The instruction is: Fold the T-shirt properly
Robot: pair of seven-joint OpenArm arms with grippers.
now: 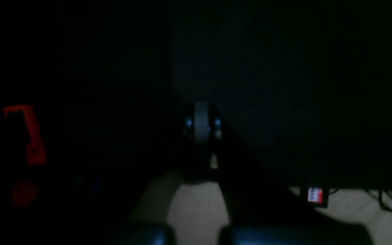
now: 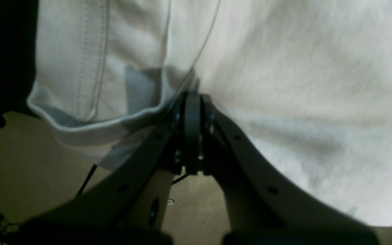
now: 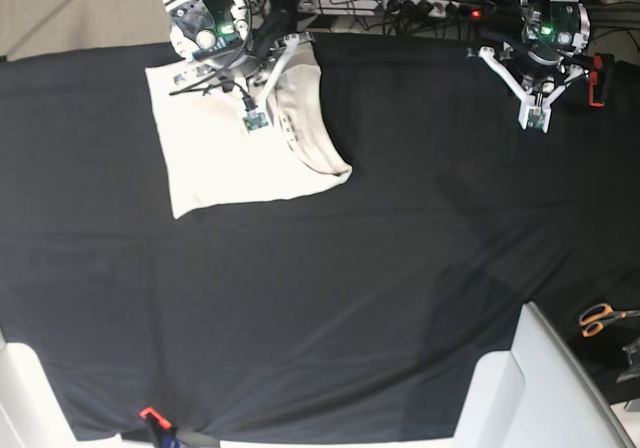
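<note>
1. T-shirt (image 3: pixel 235 153) lying far left on the black table cover (image 3: pixel 330 298), partly folded into a rough rectangle, one rounded flap draped along its right edge.
2. Right gripper (image 3: pixel 257 118) clenched over the shirt's far right part; in the wrist view, jaws together against the cream cloth (image 2: pixel 284 102), probably pinching a fold, hemmed edge just left of it.
3. Left gripper (image 3: pixel 536 116) clenched on nothing, hovering far right, well apart from the shirt.
4. Step in hand, by the look: carrying the pinched flap across.
5. Next move likely: laying that flap flat, edges squared, before letting go.
</note>
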